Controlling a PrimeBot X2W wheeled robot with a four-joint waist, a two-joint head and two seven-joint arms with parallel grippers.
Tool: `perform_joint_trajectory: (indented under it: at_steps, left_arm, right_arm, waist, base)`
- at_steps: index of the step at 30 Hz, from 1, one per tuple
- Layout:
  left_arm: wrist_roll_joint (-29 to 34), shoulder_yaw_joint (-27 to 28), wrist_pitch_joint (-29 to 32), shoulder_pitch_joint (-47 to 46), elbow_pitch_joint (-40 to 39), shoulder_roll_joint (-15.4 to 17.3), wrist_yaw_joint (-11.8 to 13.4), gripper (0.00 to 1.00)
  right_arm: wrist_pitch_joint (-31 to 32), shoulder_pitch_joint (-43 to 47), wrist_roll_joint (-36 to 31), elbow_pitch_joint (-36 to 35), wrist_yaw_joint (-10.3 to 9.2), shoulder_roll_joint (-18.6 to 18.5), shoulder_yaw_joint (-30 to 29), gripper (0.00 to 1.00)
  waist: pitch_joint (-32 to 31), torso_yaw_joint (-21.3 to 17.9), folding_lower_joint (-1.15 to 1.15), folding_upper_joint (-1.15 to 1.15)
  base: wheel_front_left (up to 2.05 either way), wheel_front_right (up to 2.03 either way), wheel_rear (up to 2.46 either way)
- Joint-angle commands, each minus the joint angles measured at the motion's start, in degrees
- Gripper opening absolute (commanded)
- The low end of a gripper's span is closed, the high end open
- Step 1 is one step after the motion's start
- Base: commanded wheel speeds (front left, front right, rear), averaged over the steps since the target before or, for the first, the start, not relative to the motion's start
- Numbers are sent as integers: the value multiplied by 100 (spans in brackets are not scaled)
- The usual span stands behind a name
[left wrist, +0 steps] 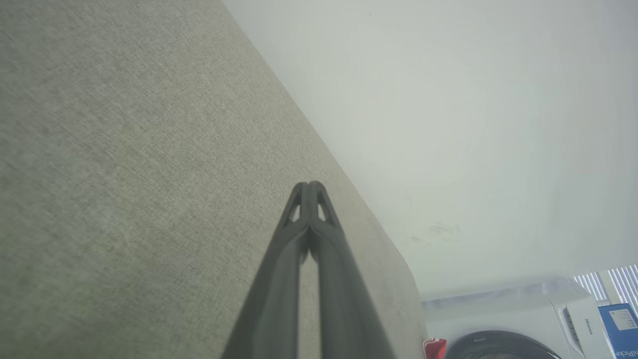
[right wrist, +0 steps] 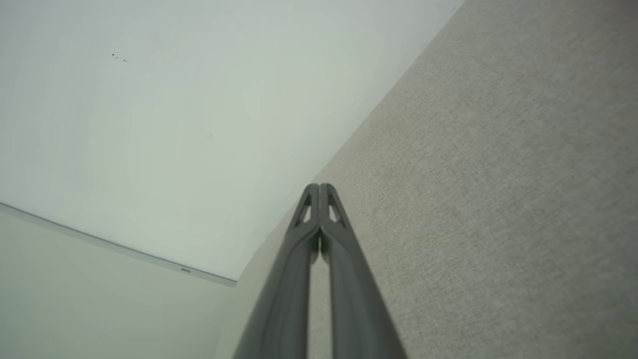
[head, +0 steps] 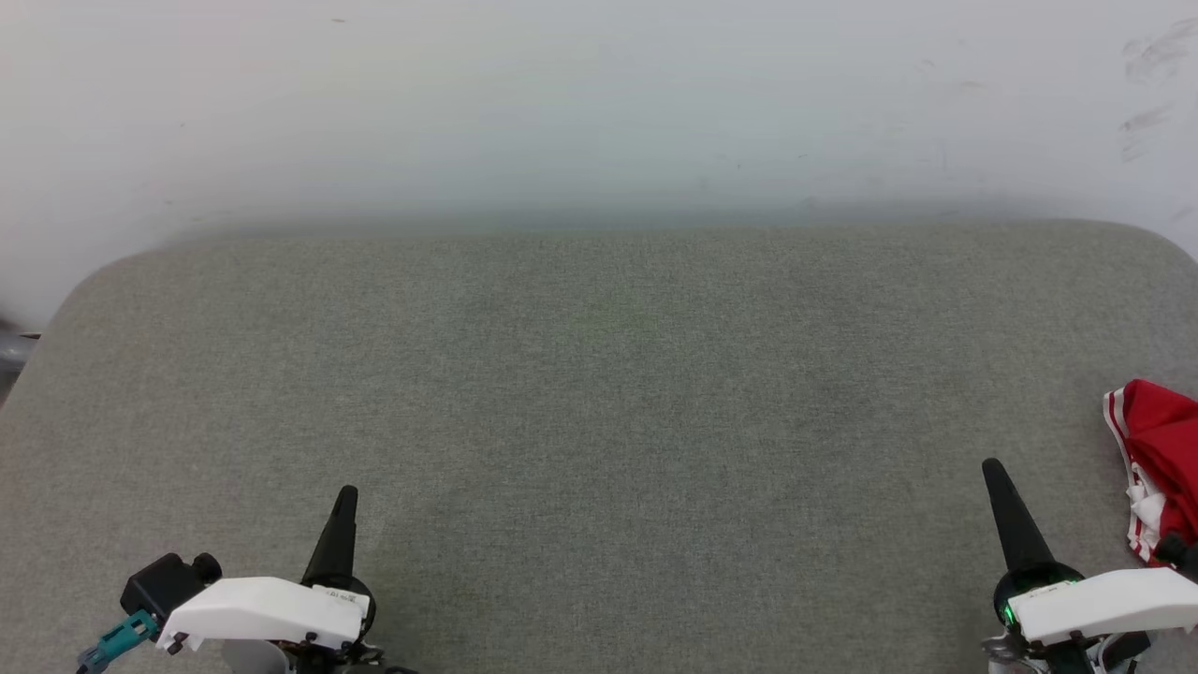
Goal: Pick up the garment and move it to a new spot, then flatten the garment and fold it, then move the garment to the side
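The garment (head: 1159, 440) lies bunched at the far right of the head view, red with striped red-and-white trim and a patch of white. It sits on the surface just beside my right gripper (head: 992, 470), and the picture's edge cuts it off.

The surface (head: 599, 374) is a grey-green woven fabric pad with rounded far corners. It is set against a white wall (head: 599, 94) that has faint scuff marks at its upper right.

My left gripper (head: 346, 494) hovers low at the near left. Each wrist view shows that gripper's two dark fingers pressed tip to tip with nothing between them.

Past the pad's corner in the left wrist view stands a white washing machine (left wrist: 548, 319) with a dark round door. The word "Hisense" (left wrist: 588, 326) is printed sideways on its panel. Beside it is a blue box (left wrist: 620, 324) whose white lettering I cannot read in full, and slatted blinds (left wrist: 610, 281) behind.
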Motion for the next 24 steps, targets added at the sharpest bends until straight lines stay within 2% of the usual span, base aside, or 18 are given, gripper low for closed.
perform_joint_trajectory:
  at_steps: [1, 24]
  left_arm:
    - [-109, 42, 39, -137, -45, 7, -50, 0]
    - [-1294, 298, 374, -248, -23, -113, -176, 0]
  right_arm:
    - [9, -172, 130, -24, 0, 8, -12, 0]
    - [137, -371, 1439, 235, -1, 20, -47, 0]
  waist:
    - [0, 1, -1, 0]
    - [6, 13, -1, 0]
  base:
    - [0, 0, 0]
    - [0, 0, 0]
